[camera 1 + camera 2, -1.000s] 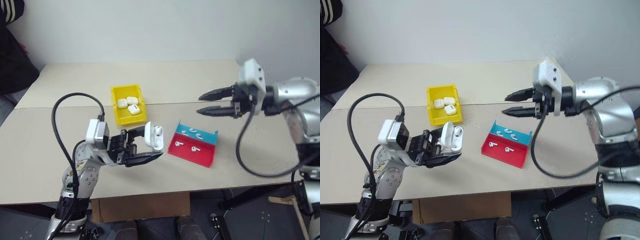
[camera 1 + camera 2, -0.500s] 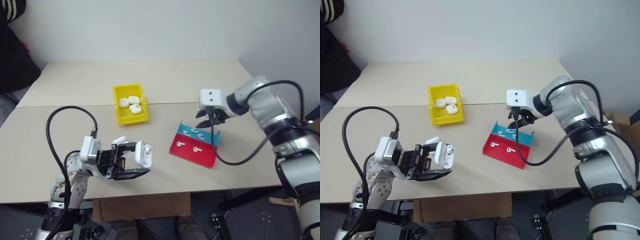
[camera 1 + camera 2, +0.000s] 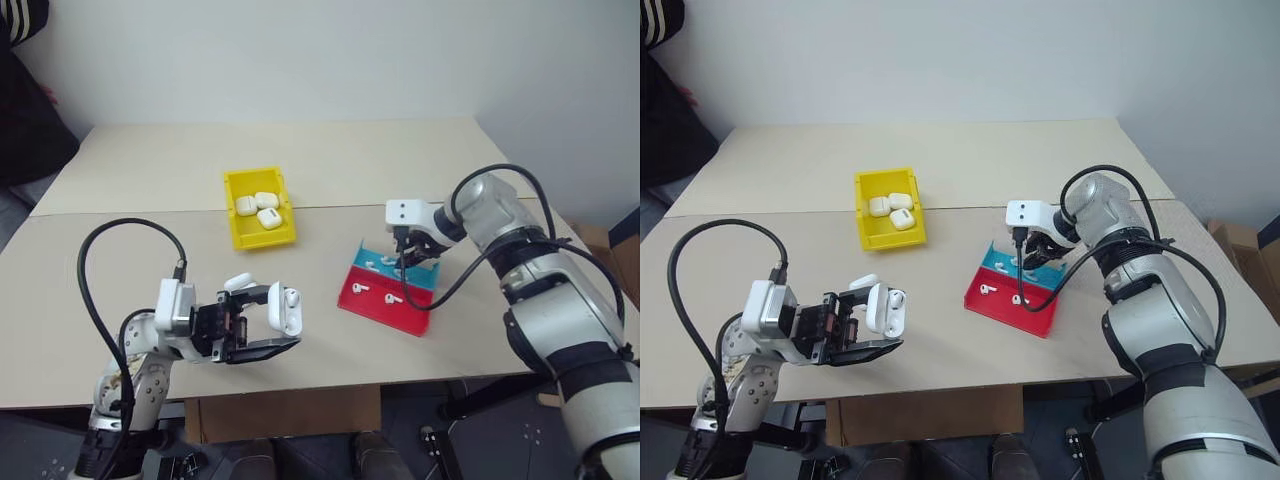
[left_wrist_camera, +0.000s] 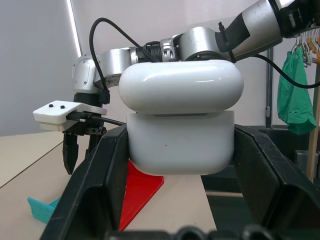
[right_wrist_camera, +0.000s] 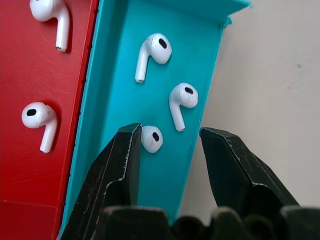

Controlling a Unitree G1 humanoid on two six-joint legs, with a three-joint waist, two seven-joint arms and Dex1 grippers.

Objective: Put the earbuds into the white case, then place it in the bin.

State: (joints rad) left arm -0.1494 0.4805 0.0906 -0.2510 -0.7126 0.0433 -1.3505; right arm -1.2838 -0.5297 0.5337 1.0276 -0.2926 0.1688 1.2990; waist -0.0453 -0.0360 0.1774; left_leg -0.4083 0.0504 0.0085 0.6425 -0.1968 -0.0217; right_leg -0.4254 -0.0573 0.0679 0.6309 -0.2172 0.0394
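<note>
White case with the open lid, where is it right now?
The white case is clamped in the left gripper, lid up, above the table's near left part, in front of the yellow bin and left of the red-and-blue tray.

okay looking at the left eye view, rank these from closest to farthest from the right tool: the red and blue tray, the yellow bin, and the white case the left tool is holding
Measured from the right tool:
1. Red-and-blue tray, directly beneath the tool, which hovers over its blue half.
2. White case, held in the left tool near the table's front edge; only slightly nearer than the bin.
3. Yellow bin, toward the robot's left, farther back on the table.
</note>
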